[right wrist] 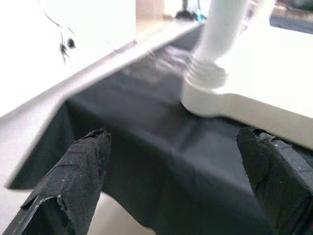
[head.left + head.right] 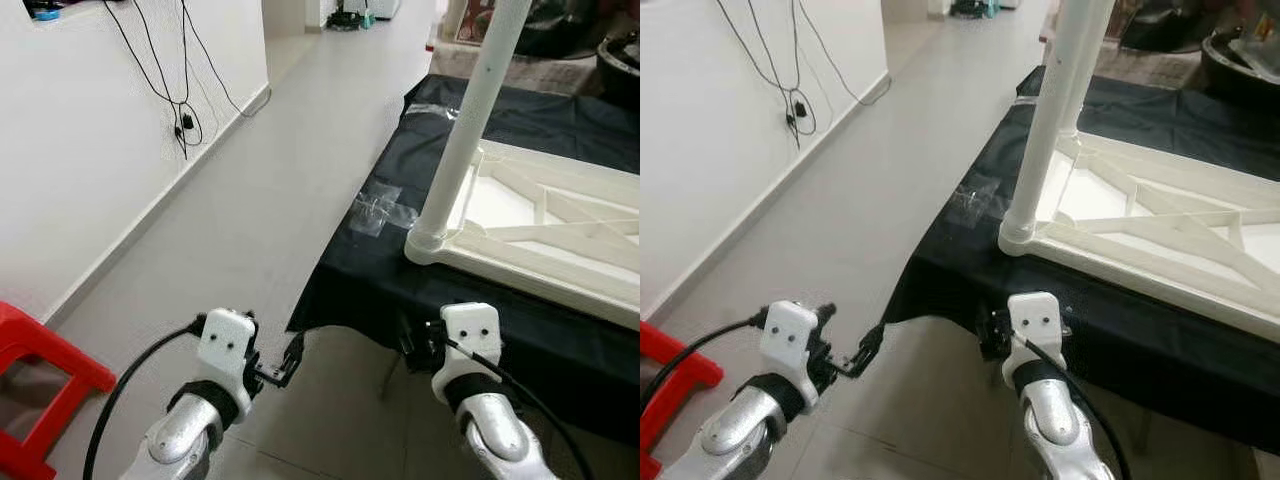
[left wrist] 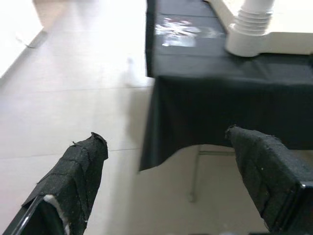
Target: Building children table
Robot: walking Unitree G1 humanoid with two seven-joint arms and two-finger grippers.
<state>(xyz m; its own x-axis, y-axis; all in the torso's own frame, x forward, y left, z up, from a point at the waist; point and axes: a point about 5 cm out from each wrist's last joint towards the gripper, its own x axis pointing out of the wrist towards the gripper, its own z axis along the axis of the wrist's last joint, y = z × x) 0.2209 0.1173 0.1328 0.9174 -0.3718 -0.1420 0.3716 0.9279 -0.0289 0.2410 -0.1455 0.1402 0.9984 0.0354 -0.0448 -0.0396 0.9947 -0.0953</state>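
Observation:
A white plastic children's tabletop (image 2: 560, 230) lies upside down on a work table under a black cloth (image 2: 380, 270). One white round leg (image 2: 470, 110) stands upright, fitted into the socket (image 3: 247, 36) at the tabletop's near left corner. My left gripper (image 2: 287, 362) hangs open over the floor, just off the cloth's hanging left corner, holding nothing. My right gripper (image 1: 174, 134) is open too, low in front of the cloth's near edge and pointing at the base of the leg (image 1: 215, 44). Neither gripper touches the tabletop.
A red plastic stool (image 2: 40, 380) stands on the floor at my lower left. Black cables (image 2: 180, 100) hang down the white wall on the left. A patch of clear tape (image 2: 380, 210) is stuck on the cloth. The tiled corridor floor (image 2: 260, 200) runs ahead.

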